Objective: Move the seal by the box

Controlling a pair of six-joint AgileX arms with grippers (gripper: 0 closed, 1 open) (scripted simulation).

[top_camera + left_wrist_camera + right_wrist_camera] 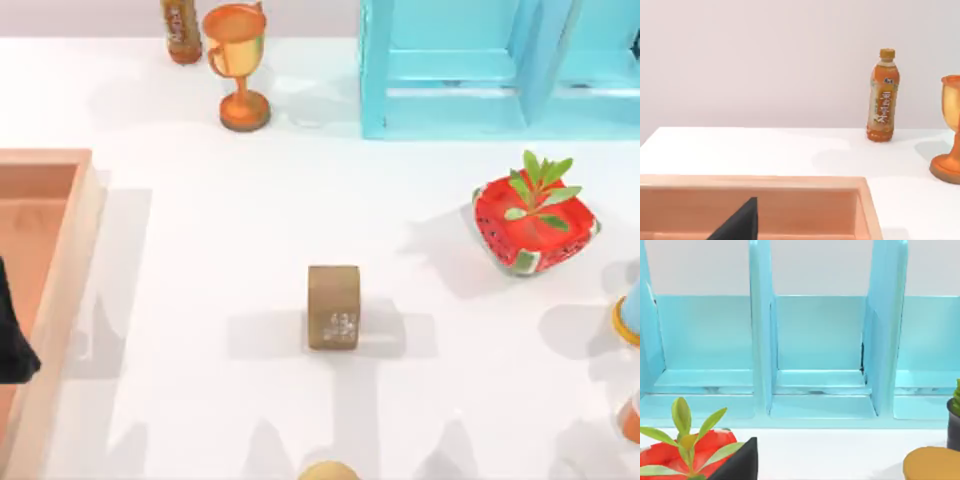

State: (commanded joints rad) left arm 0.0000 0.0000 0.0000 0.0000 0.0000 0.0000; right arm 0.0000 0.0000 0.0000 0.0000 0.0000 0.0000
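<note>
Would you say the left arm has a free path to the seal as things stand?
Probably yes. The seal stands alone on bare table, and nothing lies between it and the left tool, which sits over the box at the table's left edge.

The seal (333,307) stands on the tabletop (200,260) near the middle, well apart from the box (62,262), which lies at the left edge. The left gripper's finger (739,223) hangs over the box floor, so the seal is far to the right of it. Behind the box, at the far edge, stand a bottle (181,30) and a trophy cup (240,65), the cup at the right of the bottle. The shelf (480,70) stands at the far right. In front of it sits the planter (535,222), right of the seal and just beside the right gripper's finger (740,463).
</note>
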